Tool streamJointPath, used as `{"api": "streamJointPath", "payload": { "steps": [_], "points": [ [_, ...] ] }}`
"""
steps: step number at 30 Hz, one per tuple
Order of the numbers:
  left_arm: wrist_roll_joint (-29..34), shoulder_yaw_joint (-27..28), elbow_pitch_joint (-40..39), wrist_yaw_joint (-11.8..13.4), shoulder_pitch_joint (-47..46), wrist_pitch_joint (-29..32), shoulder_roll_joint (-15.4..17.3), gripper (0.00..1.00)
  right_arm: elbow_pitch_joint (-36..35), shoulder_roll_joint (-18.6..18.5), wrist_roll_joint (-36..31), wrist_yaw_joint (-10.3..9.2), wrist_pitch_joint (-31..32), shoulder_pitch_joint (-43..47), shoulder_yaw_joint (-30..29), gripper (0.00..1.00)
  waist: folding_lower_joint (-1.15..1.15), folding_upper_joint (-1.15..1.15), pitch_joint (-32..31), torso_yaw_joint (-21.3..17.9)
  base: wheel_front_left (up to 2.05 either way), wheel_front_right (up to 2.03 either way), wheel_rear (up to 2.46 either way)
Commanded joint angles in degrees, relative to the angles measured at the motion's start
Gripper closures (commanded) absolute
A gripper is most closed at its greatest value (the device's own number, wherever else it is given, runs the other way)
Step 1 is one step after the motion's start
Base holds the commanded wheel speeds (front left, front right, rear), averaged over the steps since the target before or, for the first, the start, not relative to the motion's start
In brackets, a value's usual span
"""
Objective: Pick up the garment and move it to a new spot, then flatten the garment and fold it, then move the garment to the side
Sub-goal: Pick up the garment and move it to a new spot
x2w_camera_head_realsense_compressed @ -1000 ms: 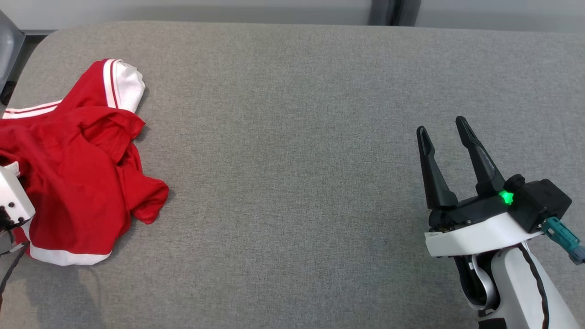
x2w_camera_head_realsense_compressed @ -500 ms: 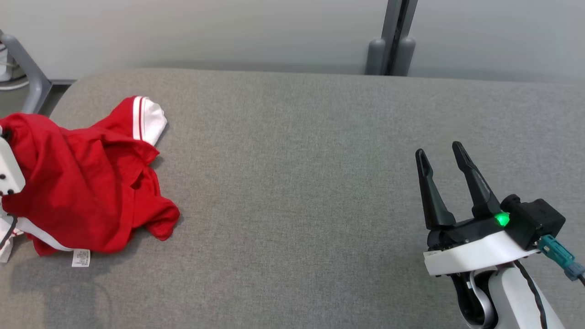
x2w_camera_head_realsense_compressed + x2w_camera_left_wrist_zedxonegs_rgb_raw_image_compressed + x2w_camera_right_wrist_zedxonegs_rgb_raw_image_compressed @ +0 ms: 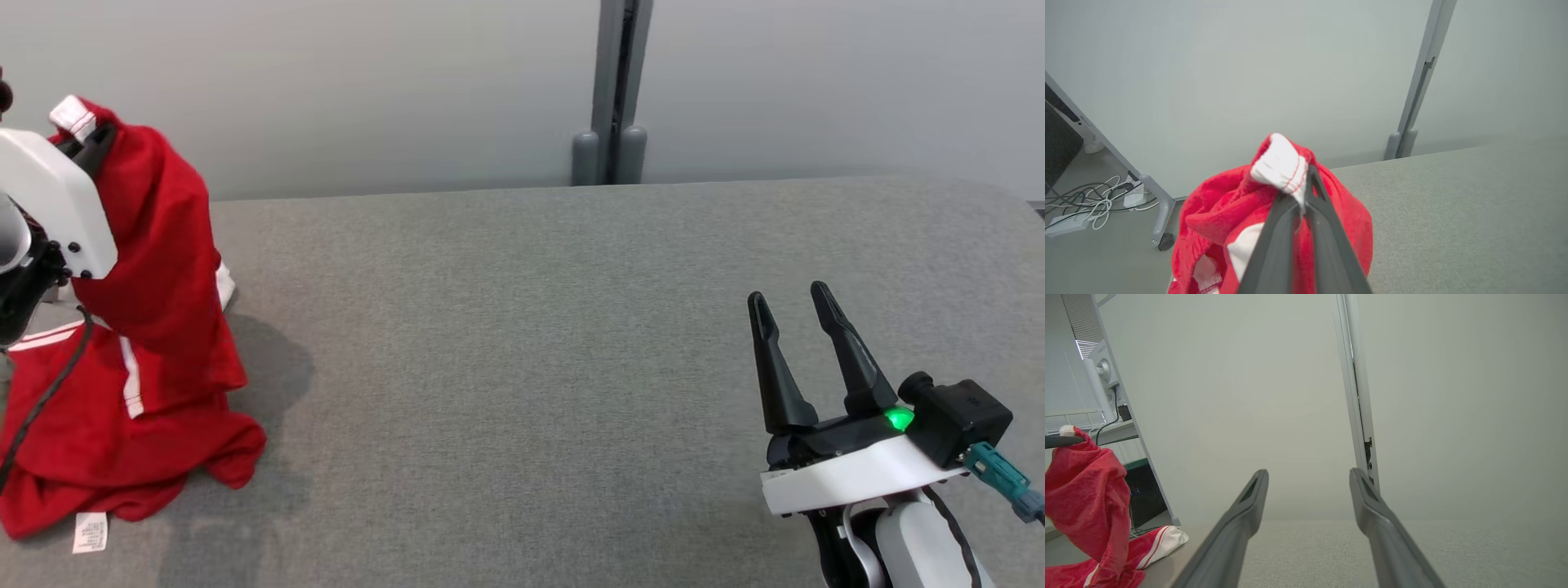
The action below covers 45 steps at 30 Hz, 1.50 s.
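Head view: left gripper (image 3: 95,137) sits high at the far left, above the table (image 3: 522,343). Its fingers are clenched on a white-trimmed edge of the red, white-banded garment (image 3: 159,245). The garment hangs from the grip in a long drape; its lower part rests bunched on the table at the left end. A white label (image 3: 89,532) lies at the lowest hem, on the table near the front edge.

Right gripper (image 3: 788,296) sits at the lower right, well apart from the garment. Its jaws stand released, fingers spread and pointing toward the wall (image 3: 367,90). A green light (image 3: 899,419) glows on its body.

Left wrist view: the two fingers meet with a white ribbed fold pinched between the tips. Red cloth bulges on both sides of the fingers. Cables (image 3: 1086,202) lie on the floor beyond the left table end, beside a grey leg (image 3: 1161,208).

Right wrist view: both fingers stand apart above the table. The garment hangs at the far left, with one white-striped part lying on the table corner. A grey post (image 3: 1355,396) stands upright against the wall behind the table.
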Motion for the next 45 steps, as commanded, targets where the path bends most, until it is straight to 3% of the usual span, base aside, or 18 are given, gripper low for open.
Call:
{"api": "streamJointPath", "payload": {
  "steps": [1, 13, 20, 28, 34, 41, 43, 44, 45],
  "points": [
    [-0.86, -0.36, -2.45, -0.02, -0.05, 0.10, -0.24, 1.00, -0.05, -0.29, 0.22, 0.03, -0.01, 0.75, -0.07, 0.00, 0.00, 0.00, -1.01, -2.62, 0.00, 0.00, 0.00],
    [-4.91, -1.46, -20.33, 1.61, 3.44, -0.18, -6.16, 1.00, -0.95, -0.28, -0.30, 0.03, -0.01, 0.48, -1.22, 0.00, 0.00, 0.00, -0.78, -11.16, 0.00, 0.00, 0.00],
    [-6.20, -1.13, -23.77, 3.44, 8.70, -3.51, -8.93, 1.00, -1.46, -0.26, -0.32, 0.03, -0.01, 0.75, -1.96, 0.00, 0.00, 0.00, 0.31, -12.97, 0.00, 0.00, 0.00],
    [-7.67, -0.31, -17.39, 4.28, 19.31, -11.58, -12.08, 1.00, -2.05, -0.29, 0.26, 0.03, -0.01, -0.40, -2.20, 0.00, 0.00, 0.00, 2.94, -13.47, 0.00, 0.00, 0.00],
    [-4.77, -3.48, -9.30, 2.96, 23.32, -20.40, -15.89, 1.00, -2.62, -0.28, -0.44, 0.03, -0.01, -1.09, -2.69, 0.00, 0.00, 0.00, 4.12, -11.95, 0.00, 0.00, 0.00],
    [-3.29, -7.52, -2.35, 1.18, 23.86, -25.10, -19.26, 0.99, -3.25, -0.31, 0.28, 0.03, -0.01, -0.90, -2.59, 0.00, 0.00, 0.00, 3.99, -10.01, 0.00, 0.00, 0.00],
    [-2.81, -8.13, -1.48, 0.90, 22.86, -26.94, -19.72, 0.44, -3.29, -0.31, 0.36, 0.03, -0.01, -0.70, -2.88, 0.00, 0.00, 0.00, 3.87, -9.37, 0.00, 0.00, 0.00],
    [-2.70, -8.29, -1.28, 0.81, 22.40, -28.00, -19.84, 0.00, -3.35, -0.30, 0.39, 0.03, -0.01, -0.61, -2.99, 0.00, 0.00, 0.00, 3.77, -9.08, 0.00, 0.00, 0.00],
    [-2.45, -8.41, -1.13, 0.64, 22.06, -29.02, -19.76, 0.00, -3.41, -0.30, 0.38, 0.03, -0.01, -0.56, -3.07, 0.00, 0.00, 0.00, 3.65, -8.81, 0.00, 0.00, 0.00]
  ]
}}
